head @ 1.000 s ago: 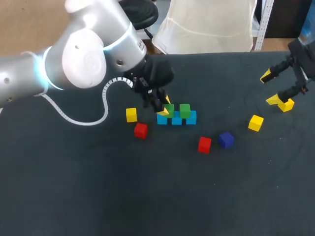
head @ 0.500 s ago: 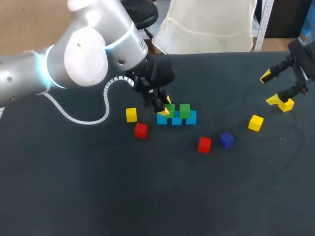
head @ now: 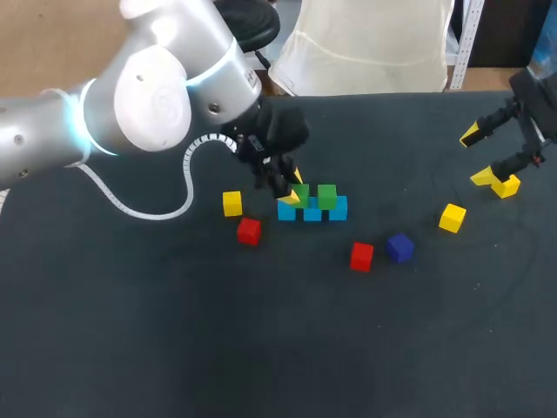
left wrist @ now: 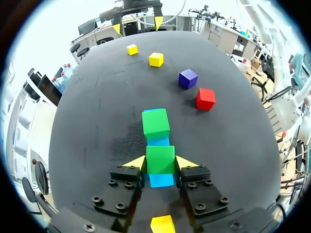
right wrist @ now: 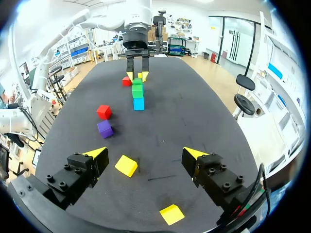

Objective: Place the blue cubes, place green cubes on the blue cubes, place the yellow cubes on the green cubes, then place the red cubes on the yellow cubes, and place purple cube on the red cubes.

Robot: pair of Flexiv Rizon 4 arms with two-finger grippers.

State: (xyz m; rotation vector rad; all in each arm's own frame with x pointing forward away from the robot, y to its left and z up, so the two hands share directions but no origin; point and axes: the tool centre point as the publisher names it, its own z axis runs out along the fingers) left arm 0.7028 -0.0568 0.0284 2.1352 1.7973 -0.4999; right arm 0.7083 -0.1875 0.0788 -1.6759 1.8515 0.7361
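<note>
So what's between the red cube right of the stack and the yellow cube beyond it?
A small purple cube sits between that red cube and the yellow cube, seen in the head view.

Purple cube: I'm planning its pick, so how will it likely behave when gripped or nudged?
The purple cube rests flat on the table, so a nudge would probably slide it, not roll it. Its edges look crisp and its faces flat, so it is likely rigid and should sit squarely in a grip. Weight cannot be seen.
</note>
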